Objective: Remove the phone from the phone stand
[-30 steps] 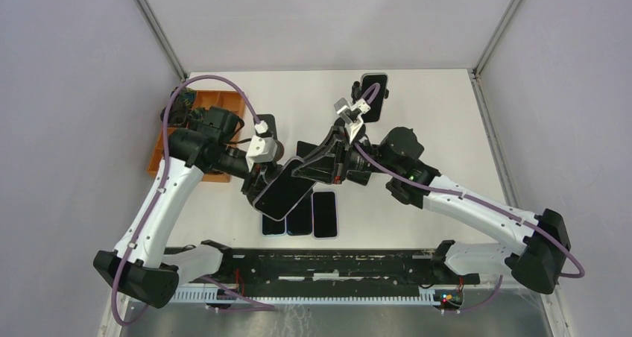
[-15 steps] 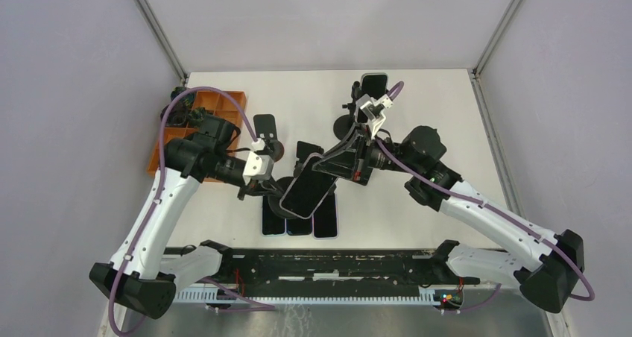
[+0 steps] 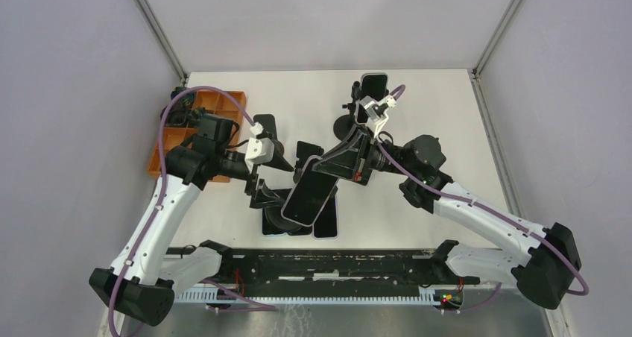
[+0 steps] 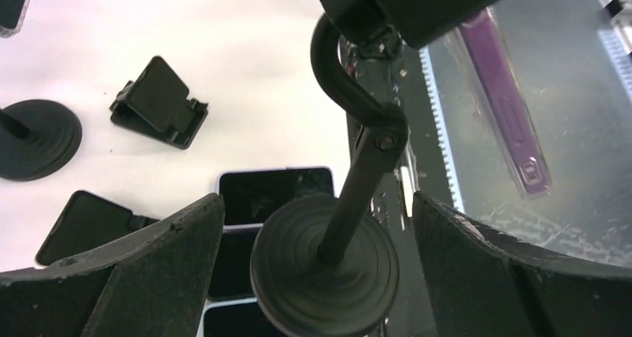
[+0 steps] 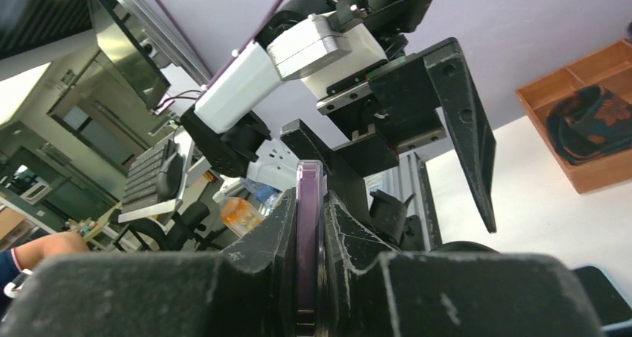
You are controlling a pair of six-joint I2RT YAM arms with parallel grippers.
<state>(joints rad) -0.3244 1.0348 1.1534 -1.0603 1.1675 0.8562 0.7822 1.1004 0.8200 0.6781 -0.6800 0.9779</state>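
Right gripper (image 5: 309, 266) has narrow jaws clamped on the phone (image 5: 309, 203), pinching it across its thickness, one finger on each face. The phone sticks out past the right fingertips, lifted off the table (image 4: 246, 68).

Left gripper (image 4: 317, 203) has its jaws wide. They straddle the phone stand (image 4: 326, 277), with the round base centred between the two fingers and a gap on both sides, so no contact. The stand's stem rises through the middle of the left jaws. Spare phones (image 4: 274, 194) lie flat under the base.

Can't tell if the phone is fully clear of the stand's cradle; the top of the stem is hidden.

To do the step well, probably keep the right pinch firm and draw the phone away along the cradle's open side, no twisting. If the stand drags along, the left jaws likely need to close on the stem.

Overhead, the phone's long axis runs at an angle to the right fingers. Its free end slopes down toward the left jaws, with the dark screen tilted upward.
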